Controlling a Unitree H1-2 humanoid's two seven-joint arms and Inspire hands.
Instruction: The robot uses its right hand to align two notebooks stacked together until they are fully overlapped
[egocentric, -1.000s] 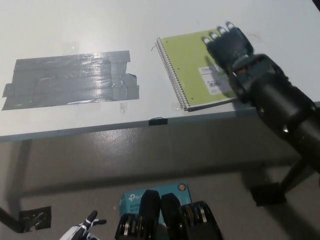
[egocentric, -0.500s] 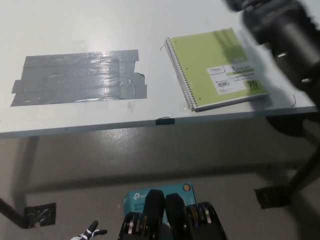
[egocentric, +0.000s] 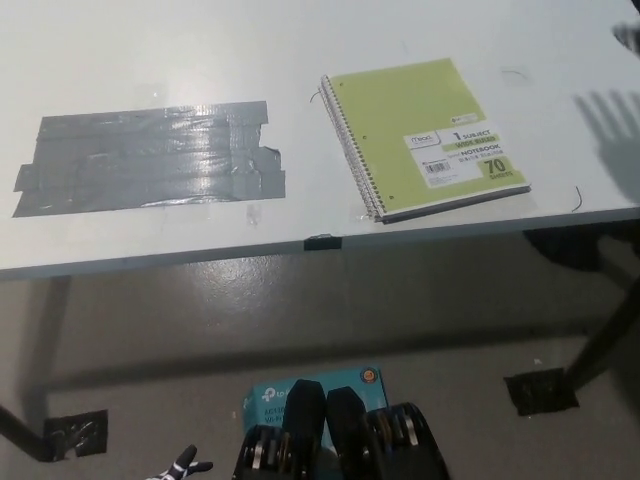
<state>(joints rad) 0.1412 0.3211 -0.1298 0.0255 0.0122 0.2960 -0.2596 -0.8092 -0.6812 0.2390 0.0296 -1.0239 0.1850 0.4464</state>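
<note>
The black right hand, seen over the green notebook (egocentric: 425, 135) a second ago, is now nearly withdrawn from view; only its fingertips and shadow (egocentric: 612, 125) show at the table's (egocentric: 150, 60) right edge, so its opening cannot be told. The notebooks lie near the front edge, seemingly squared. They are judged light, flat, fairly stiff and easily slid; edges are best nudged. White left hand (egocentric: 180, 467): only fingertips are seen at lower left.
</note>
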